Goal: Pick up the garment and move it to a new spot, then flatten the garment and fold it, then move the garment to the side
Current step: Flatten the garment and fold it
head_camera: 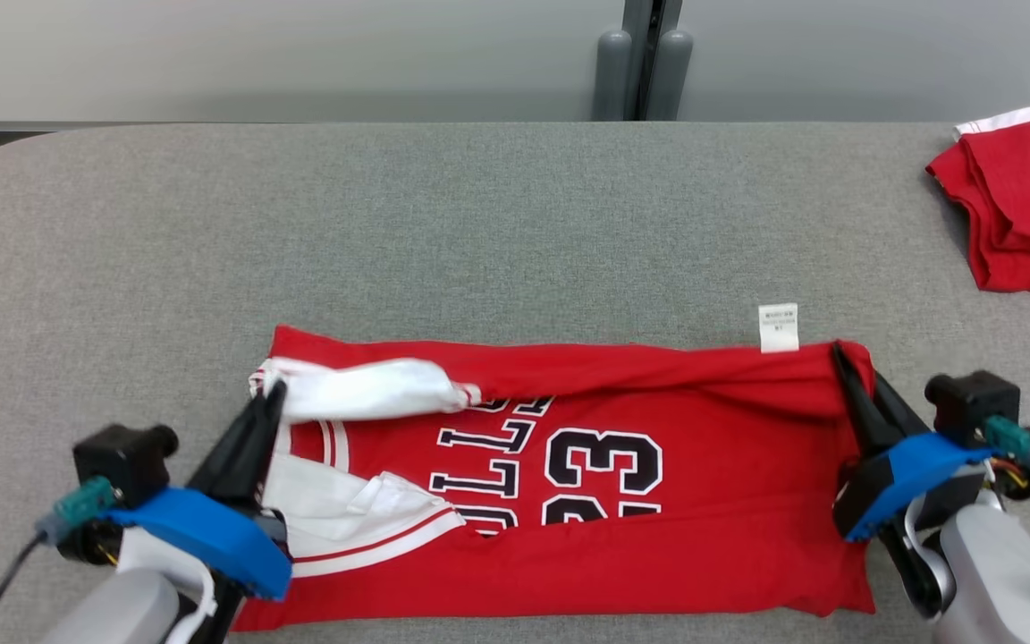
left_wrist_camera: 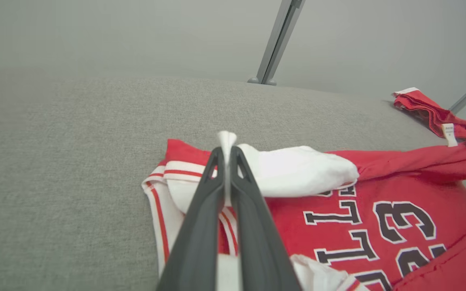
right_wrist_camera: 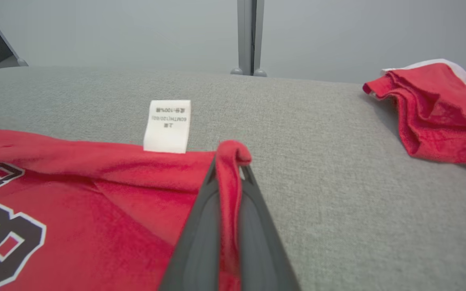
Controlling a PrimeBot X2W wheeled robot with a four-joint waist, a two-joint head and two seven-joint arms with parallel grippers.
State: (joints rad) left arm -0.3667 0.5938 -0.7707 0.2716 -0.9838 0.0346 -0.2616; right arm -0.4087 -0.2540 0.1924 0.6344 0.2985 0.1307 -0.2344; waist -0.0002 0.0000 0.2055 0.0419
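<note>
A grey fabric-covered table (head_camera: pixel 479 206) runs across the scene, with a pale wall and a dark post (head_camera: pixel 645 58) behind it. The red basketball jersey (head_camera: pixel 640 537), numbered 23, lies spread along the near edge of the table, about midway between left and right. A second red garment (head_camera: pixel 1025 206) sits folded at the far right, well apart from it.

The left gripper (head_camera: pixel 269 398) is clamped on the white-trimmed shoulder cloth at the jersey's left end. The right gripper (head_camera: pixel 840 358) pinches the red far corner at the right end, just beside the white care label (head_camera: pixel 778 327).

This looks like the folding step: both far corners are held and the far edge is already rolled over slightly. The next move likely calls for carrying both ends toward the near edge together, level and with the cloth taut, so the crease lands straight.
</note>
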